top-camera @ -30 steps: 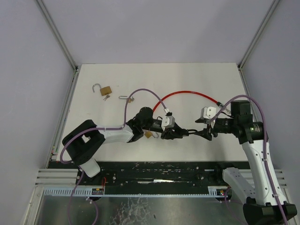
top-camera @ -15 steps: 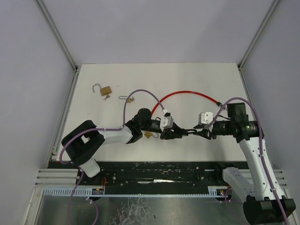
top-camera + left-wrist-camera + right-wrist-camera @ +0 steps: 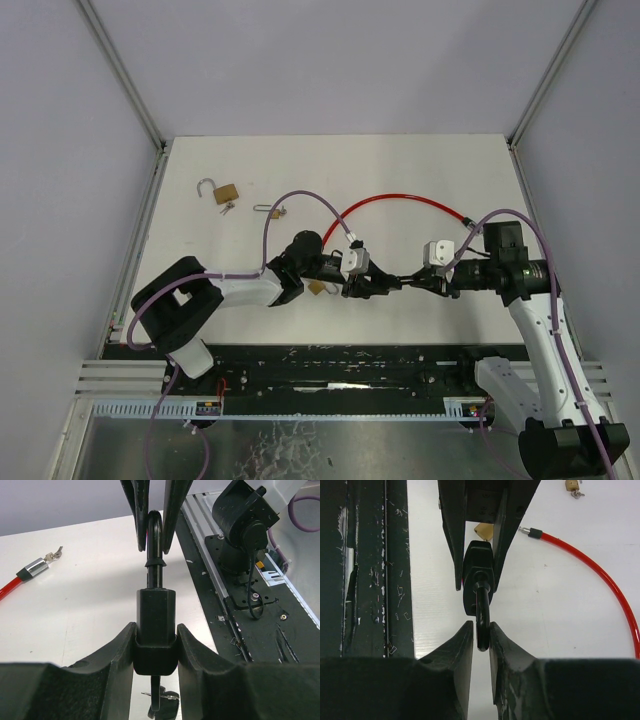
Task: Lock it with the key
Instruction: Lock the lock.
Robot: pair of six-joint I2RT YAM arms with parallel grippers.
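One black lock (image 3: 156,615) shows clearly only wristside.

A: What blocks the left gripper (image 3: 378,285) straight ahead?

B: The right gripper (image 3: 415,282), nose to nose with it. The left one clamps the black lock (image 3: 156,615), the right one is still closing on it, and only the lock's length separates their fingertips.

A: And underneath?

B: Bare table (image 3: 420,170) under the right gripper. A small brass padlock (image 3: 483,530) lies under the left wrist, just behind its fingers.

A: To the sides?

B: Away from the arm bases, the red cable (image 3: 400,200) arches near both wrists. Toward the bases there is a strip of open table, then the black rail (image 3: 350,365) running alongside.
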